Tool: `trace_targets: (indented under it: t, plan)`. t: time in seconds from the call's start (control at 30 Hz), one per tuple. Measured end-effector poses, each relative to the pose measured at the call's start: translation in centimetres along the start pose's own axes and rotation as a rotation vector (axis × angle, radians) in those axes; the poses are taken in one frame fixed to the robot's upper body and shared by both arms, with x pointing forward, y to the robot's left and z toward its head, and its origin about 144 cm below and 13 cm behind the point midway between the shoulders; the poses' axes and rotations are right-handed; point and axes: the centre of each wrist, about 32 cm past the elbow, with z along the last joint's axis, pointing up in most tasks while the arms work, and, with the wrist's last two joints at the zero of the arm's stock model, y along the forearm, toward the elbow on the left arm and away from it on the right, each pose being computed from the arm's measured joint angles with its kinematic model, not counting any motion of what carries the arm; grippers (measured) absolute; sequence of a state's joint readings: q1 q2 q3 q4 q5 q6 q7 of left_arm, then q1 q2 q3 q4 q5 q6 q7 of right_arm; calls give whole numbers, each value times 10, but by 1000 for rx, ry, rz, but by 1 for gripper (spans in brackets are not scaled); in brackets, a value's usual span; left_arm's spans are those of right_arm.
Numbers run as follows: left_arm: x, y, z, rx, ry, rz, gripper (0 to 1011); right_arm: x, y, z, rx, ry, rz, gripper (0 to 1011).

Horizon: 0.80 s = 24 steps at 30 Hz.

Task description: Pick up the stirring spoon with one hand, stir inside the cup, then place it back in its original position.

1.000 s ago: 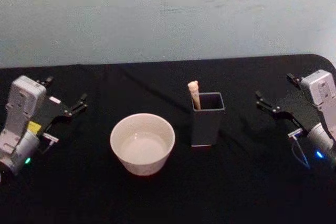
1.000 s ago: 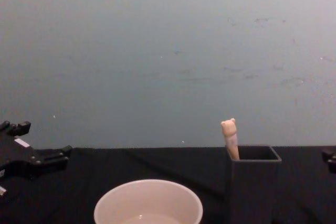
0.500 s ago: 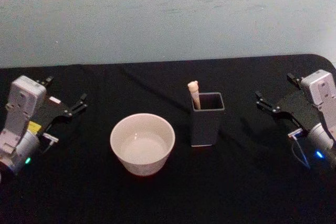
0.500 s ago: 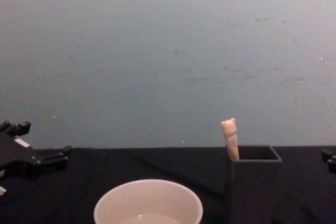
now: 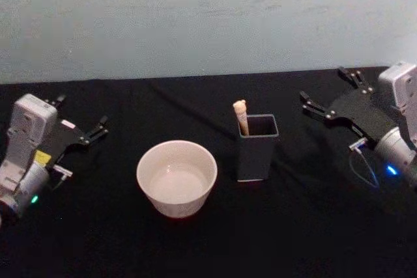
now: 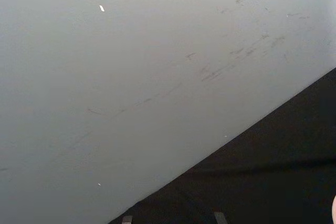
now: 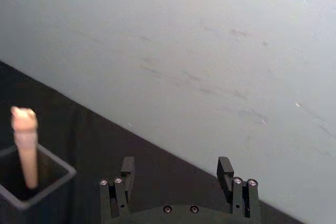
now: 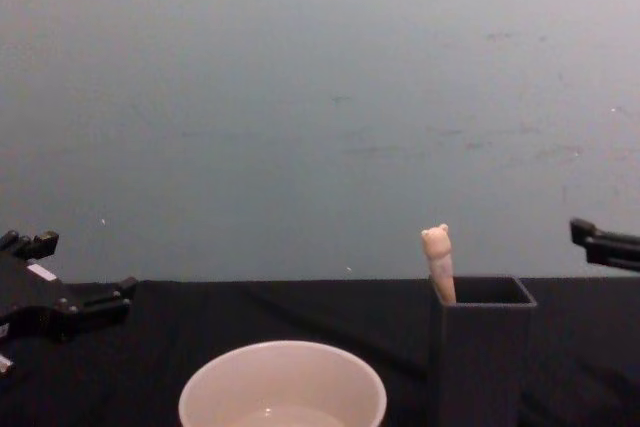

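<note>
Nothing of the task is done yet. The slim stirring spoon with a cream-beige handle and tiny bear-head top (image 5: 240,115) stands in the dark grey square-sided holder box (image 5: 255,157), leaning at its far-left corner. Only the handle sticks out above the rim; the neck and bowl are hidden inside. The chest view shows the same: bear head (image 8: 436,243) poking up out of the holder (image 8: 485,367).

The wide round cream-white cup (image 5: 176,208) sits just left of the holder on the black cloth-covered table (image 5: 195,249), apart from it. It looks to hold some clear liquid, hard to be sure. No tool is in it.

The right gripper (image 5: 324,87) is up off the table, right of the holder and a bit behind it, pointing toward it, not touching anything. Its fingers are spread wide with nothing between them; the right wrist view shows the same gap (image 7: 176,174), with the spoon handle (image 7: 25,145) off to one side ahead. Judging by the pose, it is the working arm, at the reach step.

The left gripper (image 5: 83,112) sits low at the table's left side, well apart from the cup, fingers apart, empty, likely idle.

Left to do: reach, grasp the handle, lift out, stir in the cup, return to the holder.
</note>
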State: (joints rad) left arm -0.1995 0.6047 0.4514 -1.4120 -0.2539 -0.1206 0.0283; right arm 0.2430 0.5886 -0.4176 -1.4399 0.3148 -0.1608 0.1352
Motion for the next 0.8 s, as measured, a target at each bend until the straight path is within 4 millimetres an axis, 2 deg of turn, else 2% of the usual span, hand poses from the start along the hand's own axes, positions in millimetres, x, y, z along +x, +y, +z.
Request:
trace_targets:
  t: [0.53,0.8]
  plan:
    - [0,0,0,0,0,0,1001,6,30,30,93,146,323,1002]
    - [0,0,0,0,0,0,1001,-9,34,38,47,223,394,1002]
